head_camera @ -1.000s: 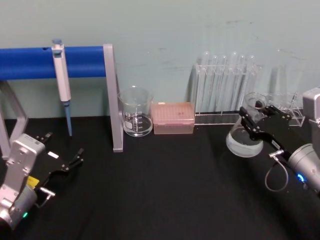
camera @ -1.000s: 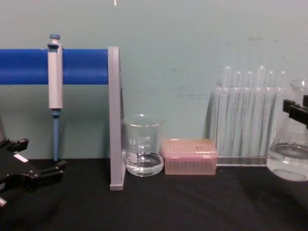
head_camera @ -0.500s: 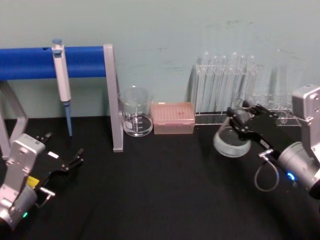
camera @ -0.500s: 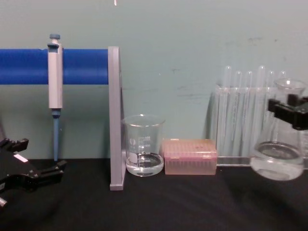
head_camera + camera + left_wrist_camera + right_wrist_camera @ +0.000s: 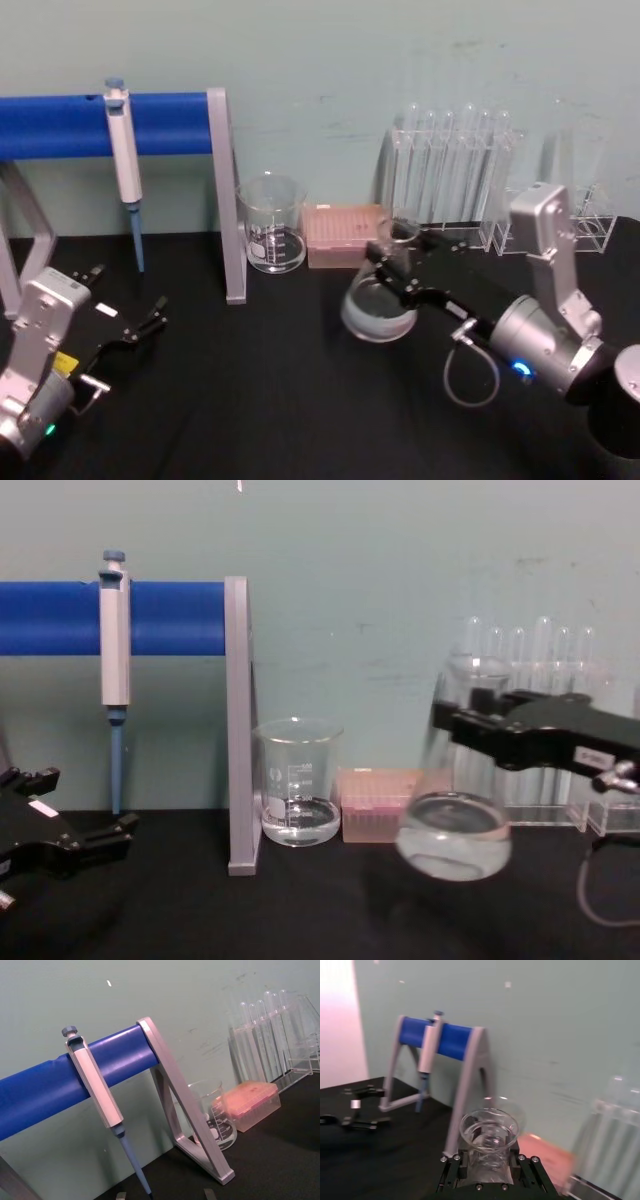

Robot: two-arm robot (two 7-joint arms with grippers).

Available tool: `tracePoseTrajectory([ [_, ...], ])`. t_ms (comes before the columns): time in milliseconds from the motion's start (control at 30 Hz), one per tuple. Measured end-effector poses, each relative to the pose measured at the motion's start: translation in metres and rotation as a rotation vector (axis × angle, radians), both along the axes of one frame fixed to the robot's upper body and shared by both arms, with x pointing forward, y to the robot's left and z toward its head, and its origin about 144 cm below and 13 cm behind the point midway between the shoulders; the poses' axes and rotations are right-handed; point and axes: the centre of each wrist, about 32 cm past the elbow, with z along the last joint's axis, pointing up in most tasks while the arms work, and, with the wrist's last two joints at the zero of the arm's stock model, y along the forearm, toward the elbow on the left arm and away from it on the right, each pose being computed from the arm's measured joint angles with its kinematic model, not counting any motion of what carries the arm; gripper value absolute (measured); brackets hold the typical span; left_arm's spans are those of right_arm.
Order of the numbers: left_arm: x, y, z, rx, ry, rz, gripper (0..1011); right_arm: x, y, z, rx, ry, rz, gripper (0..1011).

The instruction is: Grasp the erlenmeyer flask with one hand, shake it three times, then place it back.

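In the chest view the erlenmeyer flask [image 5: 455, 835] is smeared, its marks unreadable, its neck hidden inside the right gripper [image 5: 465, 715]. It covers the right end of the pink tip box [image 5: 375, 805]. At lower left the frame edge cuts the left gripper [image 5: 80, 802]. In the right wrist view the test tube rack [image 5: 615, 1125] is a blur.

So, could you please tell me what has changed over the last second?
The right gripper, shut on the neck of the erlenmeyer flask, has carried it toward the robot's left, from in front of the test tube rack to in front of the pink tip box. The left gripper stays parked and open on the left; the beaker and pipette have not moved.
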Motion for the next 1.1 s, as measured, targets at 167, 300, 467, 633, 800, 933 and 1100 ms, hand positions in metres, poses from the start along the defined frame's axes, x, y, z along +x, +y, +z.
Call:
tracePoseTrajectory([
  [167, 0.0, 0.0, 0.0, 0.0, 0.0, 0.0, 1001, 0.0, 0.009, -0.001, 0.006, 0.006, 0.068, 457],
  [300, 0.0, 0.0, 0.0, 0.0, 0.0, 0.0, 1001, 0.0, 0.014, -0.001, 0.009, 0.012, 0.108, 457],
  [467, 0.0, 0.0, 0.0, 0.0, 0.0, 0.0, 1001, 0.0, 0.017, -0.001, 0.012, 0.016, 0.127, 457],
  [633, 0.0, 0.0, 0.0, 0.0, 0.0, 0.0, 1001, 0.0, 0.018, -0.002, 0.014, 0.018, 0.138, 457],
  [800, 0.0, 0.0, 0.0, 0.0, 0.0, 0.0, 1001, 0.0, 0.019, -0.002, 0.016, 0.019, 0.138, 457],
  [933, 0.0, 0.0, 0.0, 0.0, 0.0, 0.0, 1001, -0.001, 0.019, -0.002, 0.015, 0.019, 0.135, 457],
  [1100, 0.0, 0.0, 0.0, 0.0, 0.0, 0.0, 1001, -0.001, 0.019, -0.002, 0.015, 0.018, 0.131, 457],
])
